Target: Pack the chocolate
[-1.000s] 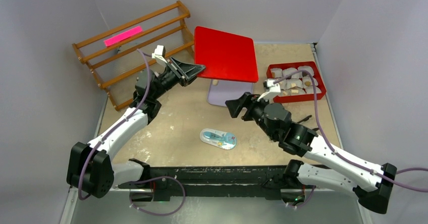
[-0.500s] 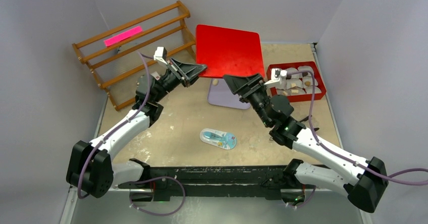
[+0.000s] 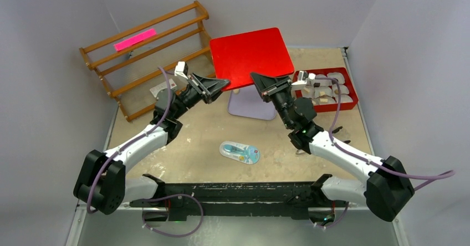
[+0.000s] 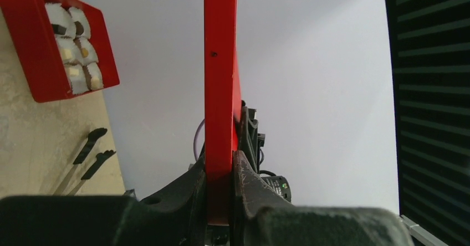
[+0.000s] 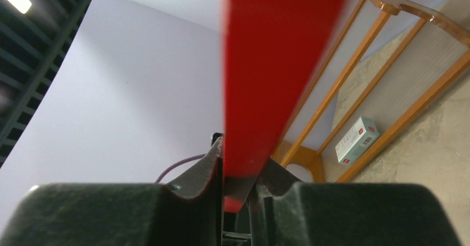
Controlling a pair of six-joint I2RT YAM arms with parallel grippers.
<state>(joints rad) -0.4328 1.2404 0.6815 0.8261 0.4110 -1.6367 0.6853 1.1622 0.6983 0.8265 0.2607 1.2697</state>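
Red lid (image 3: 252, 56), red tray (image 4: 33, 63), brown and cream chocolate (image 4: 96, 82)

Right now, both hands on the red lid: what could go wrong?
1. The left hand and right hand pinch the red lid only along its near edge; the rest overhangs, so it may sag or slip.
2. Two arms on one rigid panel: uneven motion could twist it loose.
3. The red tray sits off to the right; a tilted lid coming down could crush paper cups or knock the chocolate out.
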